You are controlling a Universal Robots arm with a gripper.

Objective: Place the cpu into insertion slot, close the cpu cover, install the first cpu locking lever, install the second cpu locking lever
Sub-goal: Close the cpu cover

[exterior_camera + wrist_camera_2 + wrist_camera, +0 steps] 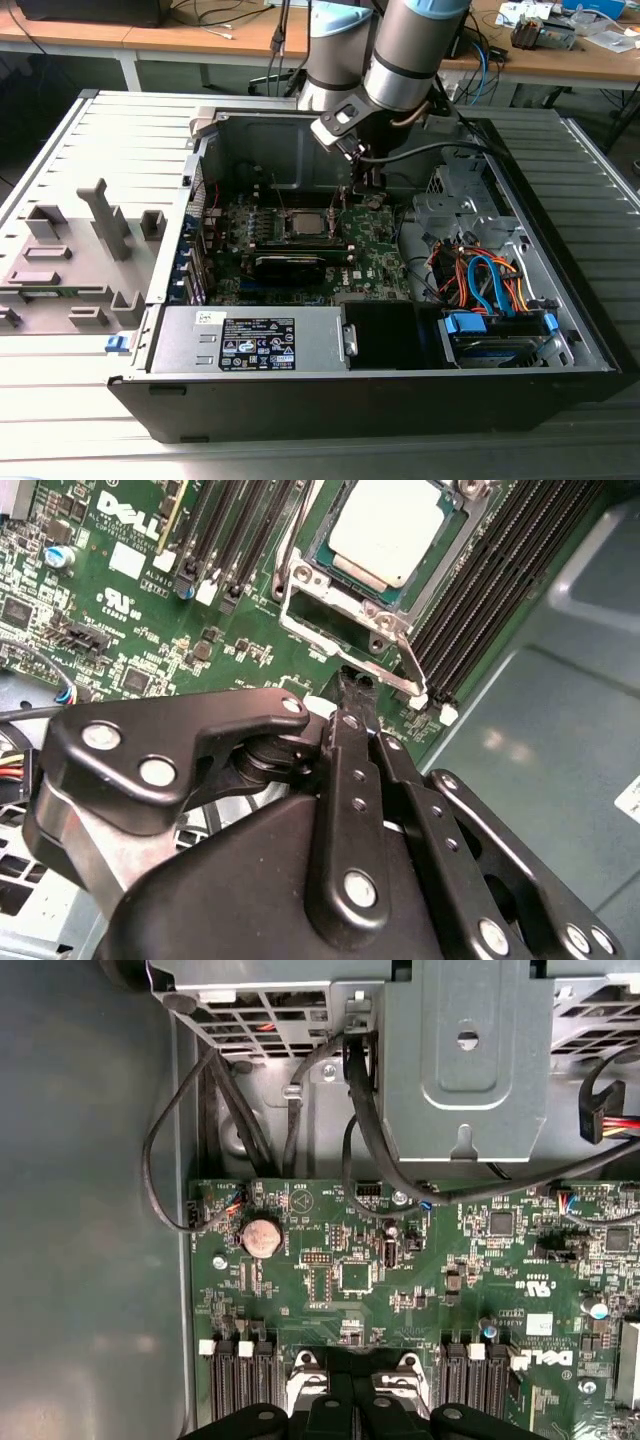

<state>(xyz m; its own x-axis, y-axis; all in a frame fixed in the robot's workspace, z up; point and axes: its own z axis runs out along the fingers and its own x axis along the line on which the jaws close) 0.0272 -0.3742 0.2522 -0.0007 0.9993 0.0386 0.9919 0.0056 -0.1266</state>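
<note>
The cpu [388,535] shows its silvery top inside the insertion slot [322,552] on the green board. The silver cpu cover [385,615] stands open at the chip's near side. Its raised frame runs along the socket's near side and ends near a white memory slot latch. A lever [288,555] runs up the adjoining side. My gripper [352,685] is shut with nothing between its fingers, its tip just short of the raised cover. In the exterior view the gripper [370,195] hangs to the right of the cpu [305,222].
Memory slots [480,590] flank the socket. A long black card [290,265] sits in front of it, a power supply [250,340] at the case front. Coloured cables [485,280] fill the exterior view's right. A metal drive cage [465,1060] and black cables [350,1090] border the board.
</note>
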